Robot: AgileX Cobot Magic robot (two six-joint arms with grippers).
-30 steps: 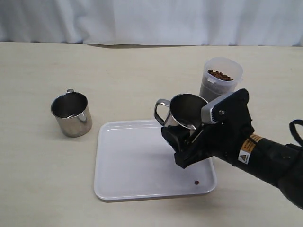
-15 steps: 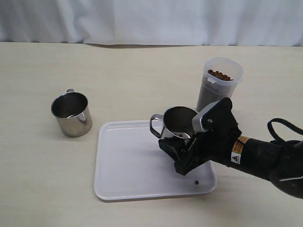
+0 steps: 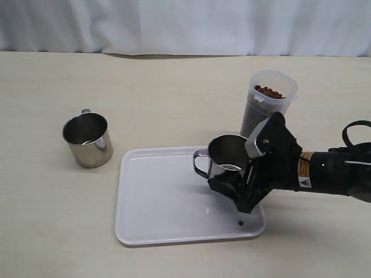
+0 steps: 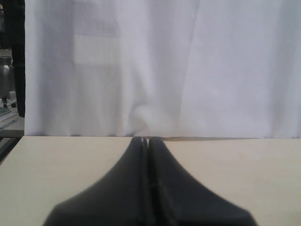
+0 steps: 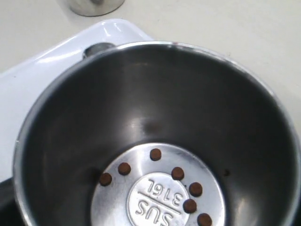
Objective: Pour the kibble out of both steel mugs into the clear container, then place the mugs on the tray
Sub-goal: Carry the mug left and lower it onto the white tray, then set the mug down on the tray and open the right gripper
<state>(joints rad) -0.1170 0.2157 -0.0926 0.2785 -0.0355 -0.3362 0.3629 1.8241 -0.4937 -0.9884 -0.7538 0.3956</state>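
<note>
One steel mug (image 3: 225,155) stands upright over the back right part of the white tray (image 3: 156,202), and my right gripper (image 3: 240,176) holds it from the right. The right wrist view looks down into this mug (image 5: 141,94); several kibble pellets (image 5: 178,173) lie on its bottom, and the fingers are hidden. A second steel mug (image 3: 87,139) stands on the table left of the tray. The clear container (image 3: 268,104), behind the gripper, holds kibble (image 3: 269,91). My left gripper (image 4: 148,139) is shut on nothing, above bare table, and is out of the exterior view.
A single stray pellet (image 3: 240,222) lies on the tray near its front right corner. A white curtain (image 3: 185,26) hangs behind the table's far edge. The tray's corner (image 5: 28,80) and the other mug (image 5: 91,5) show past the held mug's rim.
My right gripper has lowered the mug from a tilted pose above the tray to upright on it, shifting slightly right. The other mug and the container have not moved.
</note>
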